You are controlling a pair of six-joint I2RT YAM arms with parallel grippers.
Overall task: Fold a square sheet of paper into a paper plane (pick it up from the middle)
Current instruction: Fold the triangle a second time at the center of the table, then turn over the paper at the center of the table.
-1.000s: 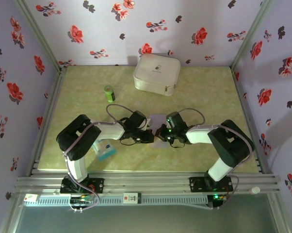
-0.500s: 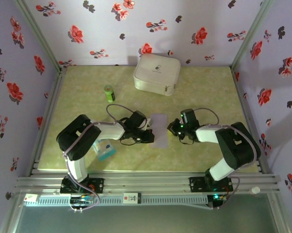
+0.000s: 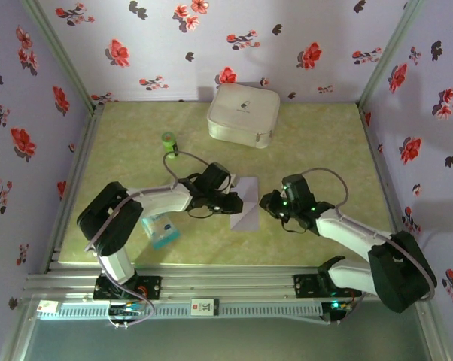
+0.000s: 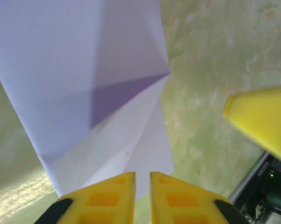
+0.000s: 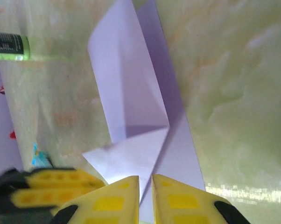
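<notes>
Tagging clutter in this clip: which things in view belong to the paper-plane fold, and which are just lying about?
Part of the job:
- the lavender paper, partly folded
- the left gripper at its left side
- the right gripper at its right side

Just lying about:
- the white case at the back
- the green tube to its left
- the blue-and-white packet by the left arm

The square sheet of paper [image 4: 61, 70] runs off the left wrist frame's top, its lower edge hidden behind the left end effector [image 4: 142, 176]; green tube [image 5: 7, 46], upper left of right wrist view, is cropped.
</notes>
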